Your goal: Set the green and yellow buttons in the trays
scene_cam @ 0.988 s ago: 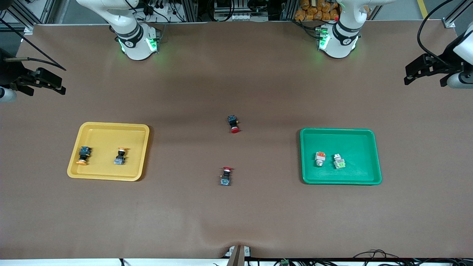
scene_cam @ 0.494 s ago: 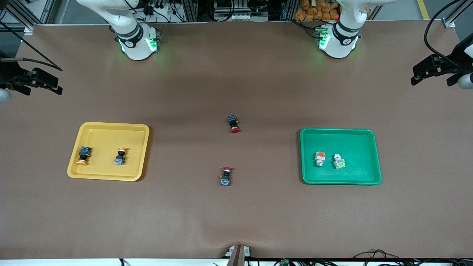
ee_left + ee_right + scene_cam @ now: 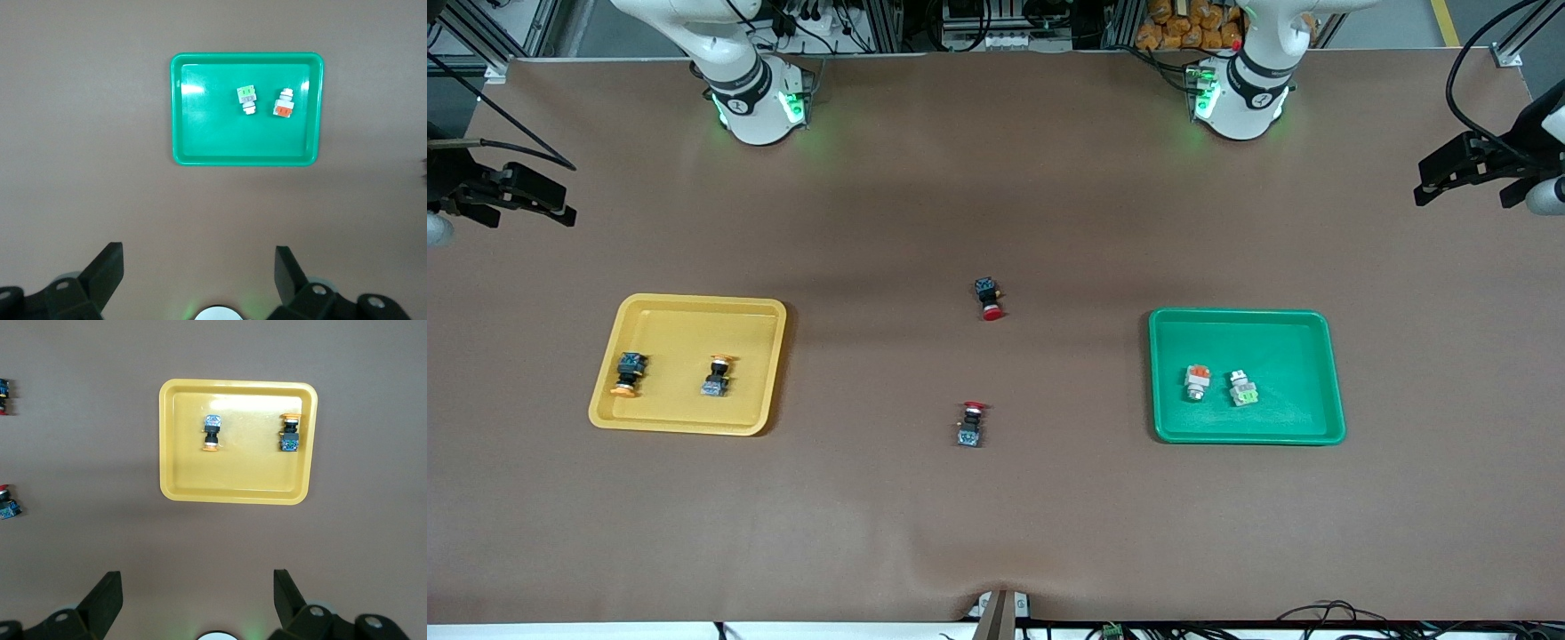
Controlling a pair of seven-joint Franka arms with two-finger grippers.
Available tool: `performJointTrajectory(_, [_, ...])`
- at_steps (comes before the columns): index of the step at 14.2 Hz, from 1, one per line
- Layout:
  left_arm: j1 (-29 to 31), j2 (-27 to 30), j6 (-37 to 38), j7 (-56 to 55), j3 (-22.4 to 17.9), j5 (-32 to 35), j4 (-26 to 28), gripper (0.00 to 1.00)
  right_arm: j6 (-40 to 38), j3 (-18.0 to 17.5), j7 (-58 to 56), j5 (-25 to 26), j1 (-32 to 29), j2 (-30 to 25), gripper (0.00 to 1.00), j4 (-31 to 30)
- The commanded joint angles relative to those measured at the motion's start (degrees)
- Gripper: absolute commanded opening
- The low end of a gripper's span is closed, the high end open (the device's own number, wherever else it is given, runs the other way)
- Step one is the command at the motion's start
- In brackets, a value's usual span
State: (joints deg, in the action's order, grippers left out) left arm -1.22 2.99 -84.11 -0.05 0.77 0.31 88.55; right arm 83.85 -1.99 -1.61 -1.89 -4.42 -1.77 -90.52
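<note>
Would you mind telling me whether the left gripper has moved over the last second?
Yes. The left gripper has drawn outward toward the table's end and slightly up the front view, away from the green tray.

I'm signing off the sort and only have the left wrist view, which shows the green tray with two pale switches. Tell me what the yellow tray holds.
Observer: The yellow tray holds a yellow-capped switch and a second yellow-capped switch, lying apart.
Operator: Report anything outside the trays.
Observer: On the bare table between the yellow tray and the green tray lies a red-capped switch. A second red-capped switch lies nearer the front camera.
Operator: Give me the right gripper.
Observer: The right gripper is open and empty, waiting high over the right arm's end of the table.
</note>
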Motion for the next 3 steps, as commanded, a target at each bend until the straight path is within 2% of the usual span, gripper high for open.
performJointTrajectory(1, [-0.4,0.4,0.5,0.5,-1.0,-0.1,0.1,1.0,-0.8,-0.9,-0.4,-0.2,-1.4,-1.0,1.0,0.1])
performJointTrajectory(3, [0.2,0.3,0.4,0.4,-0.9,-0.4,0.1,1.0,-0.7,-1.0,-0.4,-0.2,-1.3,-0.9,1.0,0.1])
